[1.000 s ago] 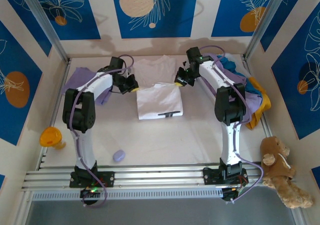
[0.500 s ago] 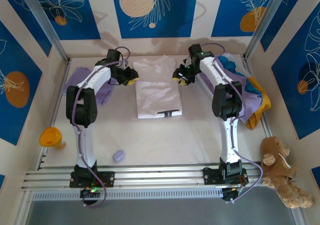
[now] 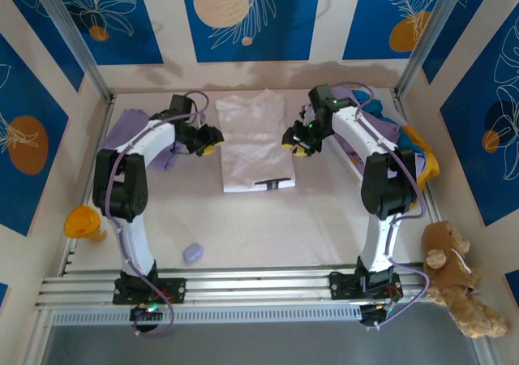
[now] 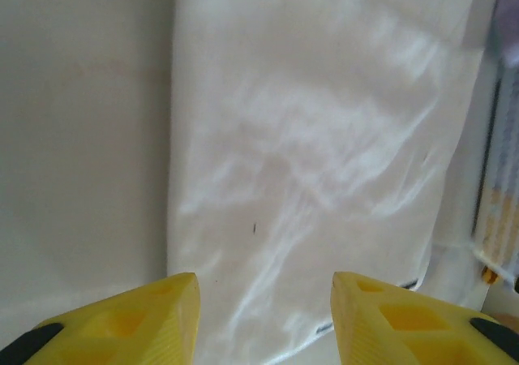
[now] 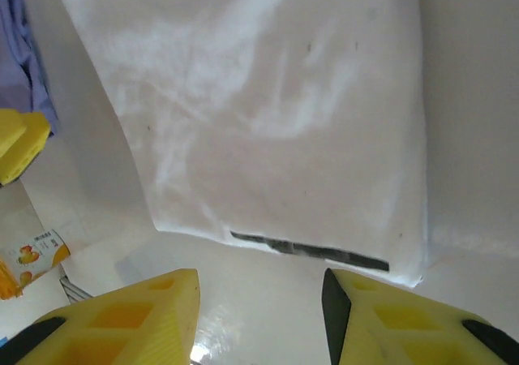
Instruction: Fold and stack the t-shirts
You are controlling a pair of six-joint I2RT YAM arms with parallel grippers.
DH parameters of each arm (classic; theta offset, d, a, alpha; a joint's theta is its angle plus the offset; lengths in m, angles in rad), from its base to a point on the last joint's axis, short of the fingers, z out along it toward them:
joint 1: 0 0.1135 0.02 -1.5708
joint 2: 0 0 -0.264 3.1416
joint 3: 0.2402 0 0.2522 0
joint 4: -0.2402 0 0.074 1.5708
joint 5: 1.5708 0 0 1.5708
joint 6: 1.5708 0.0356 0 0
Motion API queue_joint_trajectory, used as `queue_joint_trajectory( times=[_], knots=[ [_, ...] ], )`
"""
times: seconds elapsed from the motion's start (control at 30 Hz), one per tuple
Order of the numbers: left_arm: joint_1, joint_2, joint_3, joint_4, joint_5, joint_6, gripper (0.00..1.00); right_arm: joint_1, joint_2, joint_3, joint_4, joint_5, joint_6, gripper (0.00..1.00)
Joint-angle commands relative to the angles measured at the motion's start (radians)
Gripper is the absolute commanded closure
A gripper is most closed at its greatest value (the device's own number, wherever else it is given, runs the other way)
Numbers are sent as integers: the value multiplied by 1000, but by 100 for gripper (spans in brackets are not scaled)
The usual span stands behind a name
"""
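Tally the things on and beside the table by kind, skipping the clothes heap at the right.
T-shirts: 2 (white t-shirt, lavender t-shirt)
Lavender blob: 1
Orange object: 1
Teddy bear: 1
Total: 5

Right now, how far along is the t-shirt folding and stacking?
Partly done: the white t-shirt lies only partly folded mid-table. In hand: nothing; the left tool and right tool hover open beside it. Left: the lavender t-shirt on the left and the teal t-shirt and yellow-orange t-shirt heaped right, unfolded, unstacked.
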Motion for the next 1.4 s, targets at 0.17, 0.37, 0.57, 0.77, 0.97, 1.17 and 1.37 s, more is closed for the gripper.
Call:
queue_joint_trajectory(
  times=[0.17,0.37,0.57,0.77,0.97,1.17,1.37],
  knots=[
    [-125,-35,-163,149,0,-70,54,38,26,-147,119,-11,28,55],
    [-149,0,-188,121,-25,-37,55,43,73,-171,115,7,7,55],
    [-152,17,-233,105,-34,-12,55,49,106,-215,103,41,-4,56],
    [-162,-20,-308,95,-34,7,55,83,76,-301,113,45,5,58],
    [-174,-107,-441,171,-29,-34,56,145,-17,-440,147,89,65,59],
    [-215,-219,-578,189,-48,-59,56,240,-112,-589,180,144,143,60],
    [-291,-353,-716,187,-114,-125,56,346,-209,-728,196,188,250,60]
  ],
)
